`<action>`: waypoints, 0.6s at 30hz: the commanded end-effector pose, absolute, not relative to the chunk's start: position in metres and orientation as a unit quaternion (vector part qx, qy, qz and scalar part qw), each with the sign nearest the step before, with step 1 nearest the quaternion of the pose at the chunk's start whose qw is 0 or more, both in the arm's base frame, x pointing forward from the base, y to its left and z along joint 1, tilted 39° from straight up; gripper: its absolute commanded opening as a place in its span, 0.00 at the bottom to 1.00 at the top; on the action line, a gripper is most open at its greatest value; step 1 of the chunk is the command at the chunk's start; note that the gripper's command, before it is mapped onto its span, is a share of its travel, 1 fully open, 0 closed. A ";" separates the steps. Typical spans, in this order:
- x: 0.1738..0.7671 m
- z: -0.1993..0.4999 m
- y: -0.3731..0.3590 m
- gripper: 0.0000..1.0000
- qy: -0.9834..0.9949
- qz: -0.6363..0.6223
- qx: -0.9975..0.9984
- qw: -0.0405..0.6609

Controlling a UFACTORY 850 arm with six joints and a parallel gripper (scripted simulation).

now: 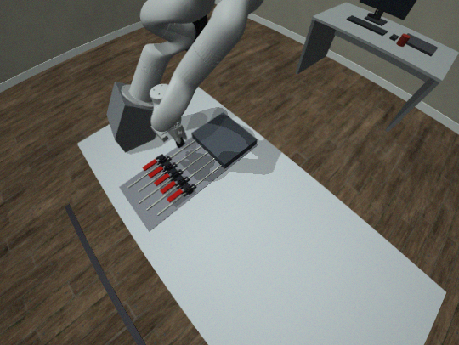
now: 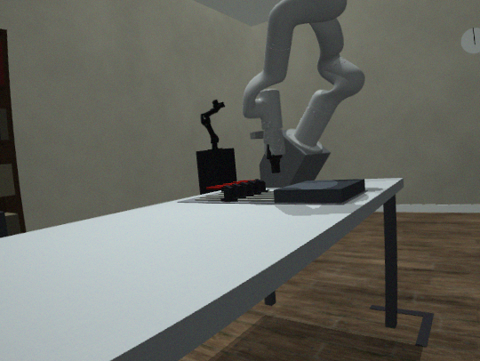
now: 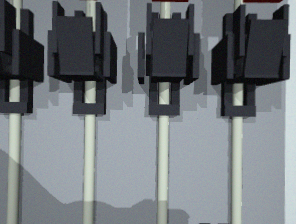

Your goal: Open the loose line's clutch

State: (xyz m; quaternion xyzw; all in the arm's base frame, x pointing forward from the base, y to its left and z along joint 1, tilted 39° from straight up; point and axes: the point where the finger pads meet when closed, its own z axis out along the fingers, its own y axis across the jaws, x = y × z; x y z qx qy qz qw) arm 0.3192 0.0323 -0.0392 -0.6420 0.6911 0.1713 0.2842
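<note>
A dark grey console point(image 1: 224, 139) lies on a grey plate point(image 1: 170, 193) on the white table. Five pale lines point(image 1: 196, 161) run side by side from it through a row of black clutches point(image 1: 176, 174), each with a red lever point(image 1: 162, 178) lying flat. My gripper point(image 1: 178, 140) is shut and empty. It hangs above the line farthest from the table's front, between the clutches and the console, and touches nothing. From the side, the gripper point(image 2: 275, 164) is well above the console point(image 2: 320, 190) and clutches point(image 2: 244, 188). The wrist view shows clutches point(image 3: 170, 47) and lines point(image 3: 163, 170) from above.
The arm's grey base block point(image 1: 129, 123) stands just behind the plate. A black stand with a small black arm point(image 2: 215, 164) shows behind the table. A grey desk with a monitor and keyboard point(image 1: 378, 38) stands far off at the back right. A dark strip point(image 1: 102, 272) lies on the floor.
</note>
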 end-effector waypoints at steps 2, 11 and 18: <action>0.321 -0.043 0.035 0.00 0.691 0.171 -0.642 0.284; 0.326 -0.066 0.052 0.00 0.691 0.171 -0.642 0.284; 0.330 -0.083 0.065 0.00 0.691 0.171 -0.642 0.284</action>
